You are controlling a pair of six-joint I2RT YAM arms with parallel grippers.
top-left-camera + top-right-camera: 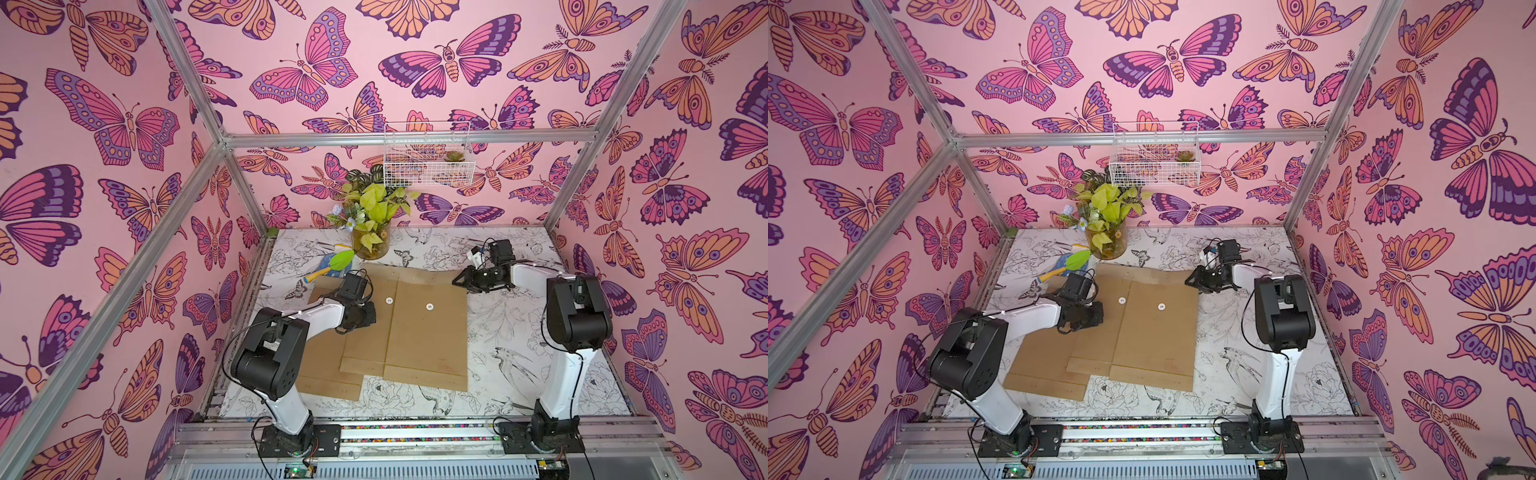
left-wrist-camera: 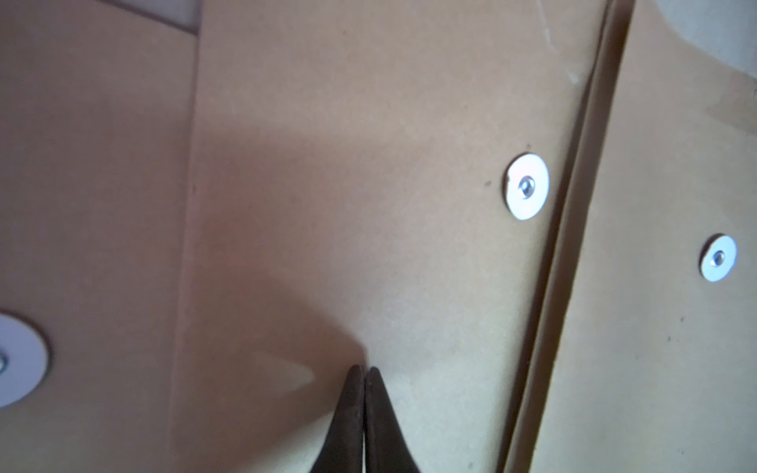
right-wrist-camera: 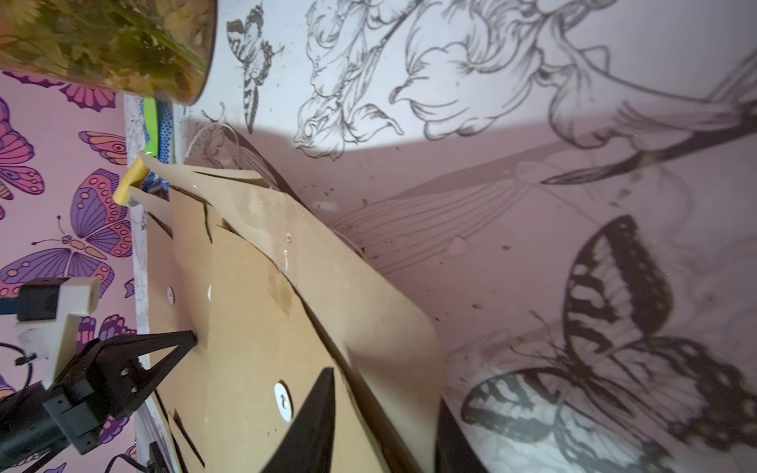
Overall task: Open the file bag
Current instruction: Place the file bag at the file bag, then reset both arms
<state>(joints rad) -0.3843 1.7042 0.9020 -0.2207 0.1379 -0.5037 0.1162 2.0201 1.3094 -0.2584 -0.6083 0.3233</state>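
File bag point(image 1: 428, 332), the uppermost and rightmost of three brown ones overlapped on the table point(image 1: 519, 332), lies flat. Its long axis runs from the near edge toward the far wall, and its flap point(image 3: 368, 311) is at the far end. The right gripper point(image 1: 457, 281) sits at that far right corner with its jaws apart. In the right wrist view the raised, curling edge of the flap passes between them; whether either pad touches the paper I cannot tell. From this tool the bag's body stretches back toward the robot's base and to its left, with the white disc point(image 1: 429, 307) a little way in from the flap end. The left gripper point(image 2: 364, 370) has its tips pressed together and rests on the middle bag point(image 1: 368, 349) alongside, well short of the flap. By my judgement the right arm is the nearer one for the opening, and the flap would need to swing up and over toward the far wall, on the vase point(image 1: 370, 245) side of the table.
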